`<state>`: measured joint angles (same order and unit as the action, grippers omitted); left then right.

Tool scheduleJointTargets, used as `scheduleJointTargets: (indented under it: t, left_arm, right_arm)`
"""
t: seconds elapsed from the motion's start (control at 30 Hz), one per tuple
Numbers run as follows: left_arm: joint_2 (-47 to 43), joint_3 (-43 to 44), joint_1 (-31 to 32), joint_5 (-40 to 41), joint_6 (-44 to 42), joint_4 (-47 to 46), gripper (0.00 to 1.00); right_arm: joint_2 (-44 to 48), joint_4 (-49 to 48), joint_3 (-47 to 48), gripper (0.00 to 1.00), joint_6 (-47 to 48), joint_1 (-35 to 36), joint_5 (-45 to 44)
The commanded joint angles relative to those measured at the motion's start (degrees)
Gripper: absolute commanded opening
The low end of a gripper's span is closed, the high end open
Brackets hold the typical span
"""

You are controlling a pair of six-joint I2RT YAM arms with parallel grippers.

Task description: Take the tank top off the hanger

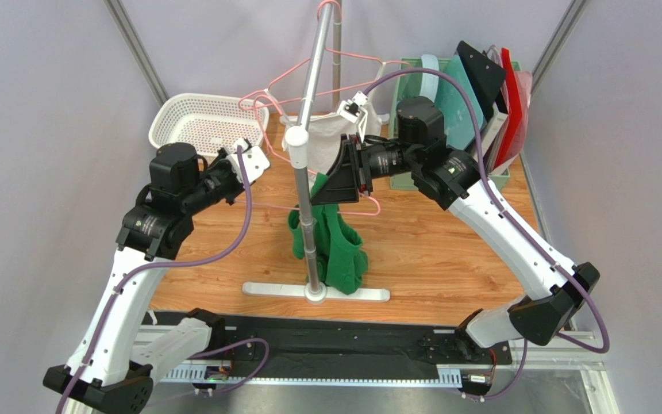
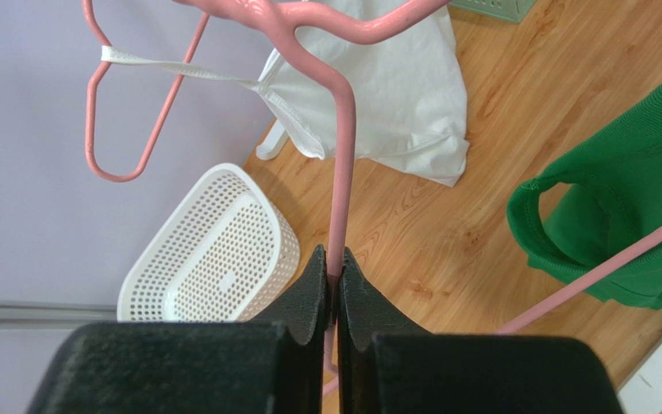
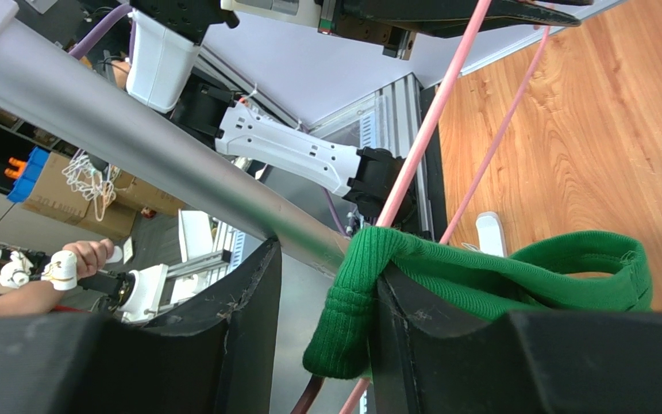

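I saw left jaws clamped on the pink hanger (image 2: 340,172) wire. Right jaws stood partly open, the green tank top (image 3: 498,285) strap between them, beside the metal rail (image 3: 136,147).

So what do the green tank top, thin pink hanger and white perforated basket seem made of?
The green tank top: soft ribbed knit, matte; rolled edge shows ribs. The thin pink hanger: probably coated metal wire, glossy, slender bends. The white perforated basket: moulded plastic, smooth, even rows of holes.
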<state>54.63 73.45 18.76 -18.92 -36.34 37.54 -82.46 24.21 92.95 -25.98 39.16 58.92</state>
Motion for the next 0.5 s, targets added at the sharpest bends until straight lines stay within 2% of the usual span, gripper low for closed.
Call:
scheduleJointTargets:
  t: [0.0,0.17,0.2,0.27,0.3,0.37,0.4,0.47]
  left_arm:
    - [-1.9,0.7,-0.1,4.3,3.5,-2.6,0.00]
    - [-2.3,0.1,-0.2,9.5,4.2,-3.2,0.00]
    - [-2.4,-0.1,-0.2,9.9,4.3,-3.6,0.00]
    - [-2.6,-0.7,-0.1,10.5,4.4,-4.0,0.00]
    - [-2.6,-0.9,-0.2,10.7,4.5,-4.3,0.00]
    - [-2.8,-1.2,-0.1,11.4,4.3,-4.8,0.00]
    - [-2.7,-1.2,-0.1,12.0,4.3,-5.0,0.00]
    - [-2.3,-1.2,-0.1,13.4,4.5,-5.5,0.00]
  right_arm:
    - [-0.1,3.6,3.3,0.28,2.1,0.4,-3.2]
    - [-1.0,7.9,5.0,0.37,4.6,0.4,-8.6]
    - [-1.2,8.7,5.7,0.45,5.0,0.3,-9.6]
    - [-2.3,11.5,8.1,0.55,5.5,0.1,-11.7]
    - [-2.4,12.3,8.9,0.67,5.6,0.0,-13.1]
    - [-2.0,14.0,10.0,0.78,5.7,-0.4,-16.6]
    - [-1.5,14.5,10.1,0.87,5.7,-1.0,-17.3]
    - [0.3,16.2,10.1,0.94,6.7,-1.4,-20.2]
